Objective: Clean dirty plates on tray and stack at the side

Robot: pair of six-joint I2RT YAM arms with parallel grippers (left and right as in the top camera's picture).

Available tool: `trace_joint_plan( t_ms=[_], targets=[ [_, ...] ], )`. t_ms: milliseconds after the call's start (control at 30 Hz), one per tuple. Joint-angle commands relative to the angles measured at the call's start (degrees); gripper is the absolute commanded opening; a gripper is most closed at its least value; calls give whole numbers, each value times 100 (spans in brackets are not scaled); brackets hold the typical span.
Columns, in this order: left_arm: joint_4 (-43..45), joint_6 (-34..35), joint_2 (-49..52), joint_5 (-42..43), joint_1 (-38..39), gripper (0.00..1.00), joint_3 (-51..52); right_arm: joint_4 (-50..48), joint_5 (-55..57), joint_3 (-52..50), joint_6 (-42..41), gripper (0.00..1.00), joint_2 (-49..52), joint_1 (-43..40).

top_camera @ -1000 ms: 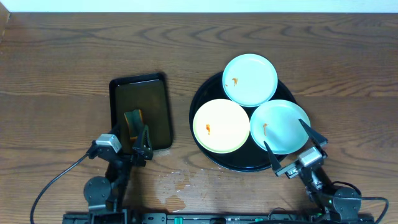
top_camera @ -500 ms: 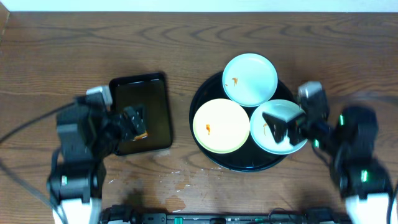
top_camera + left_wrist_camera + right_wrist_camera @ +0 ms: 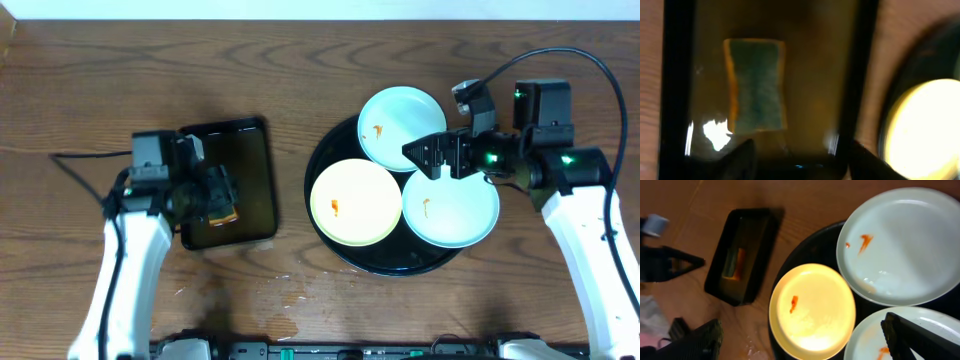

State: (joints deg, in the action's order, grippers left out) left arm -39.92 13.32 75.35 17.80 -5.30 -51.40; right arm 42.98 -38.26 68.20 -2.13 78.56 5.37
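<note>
Both arms have swung up from the bottom edge, and the right gripper (image 3: 422,160) has slid off the lower-right plate toward the upper right of the tray. Over on the left, the left gripper (image 3: 215,195) hangs above the rectangular black tray (image 3: 250,150), fingers spread apart with nothing between them. Under it the sponge (image 3: 756,86) lies flat in that tray, green-faced with an orange edge. Centre frame now: the round black tray (image 3: 322,160) sits on the wooden table (image 3: 100,80) carrying all three plates. The pale yellow plate (image 3: 355,202) is at its left, the upper mint plate (image 3: 402,128) overlaps the far rim, and the lower mint plate (image 3: 455,210) is at the right, each with an orange smear. The right gripper's fingers are wide apart too, hovering where the two mint plates meet, gripping nothing.
</note>
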Motion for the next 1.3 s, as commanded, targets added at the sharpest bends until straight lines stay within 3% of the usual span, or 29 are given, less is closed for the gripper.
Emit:
trace_joint_plan(
  t_ms=[0,67,267,400,600,733,800,967,1100,1267],
  targets=[
    [94,197,935,-693,70,53,-90,11,-271,131,-275,99,17,37],
    [225,247,1329,-723,122,45,-90,-11,-256,131,-271,98,17,39],
    [811,293,2275,-887,144,35,-90,46,-247,131,-273,92,17,44],
    [914,289,2612,-796,153,8,-92,57,-247,131,-273,89,17,66],
    [284,280,2197,-785,153,8,-380,52,-227,131,-273,89,17,74],
    [72,175,1593,-804,153,46,-446,52,-227,131,-273,89,17,74],
    [114,175,1473,-855,153,49,-446,52,-227,131,-273,89,17,74],
    [643,175,1523,-1458,153,50,-326,37,-227,131,-273,89,20,74],
    [1231,177,1742,-1375,166,50,-109,35,-225,131,-273,89,20,74],
    [1543,-181,2153,-1353,365,42,-9,55,-225,131,-275,88,20,74]
  ],
)
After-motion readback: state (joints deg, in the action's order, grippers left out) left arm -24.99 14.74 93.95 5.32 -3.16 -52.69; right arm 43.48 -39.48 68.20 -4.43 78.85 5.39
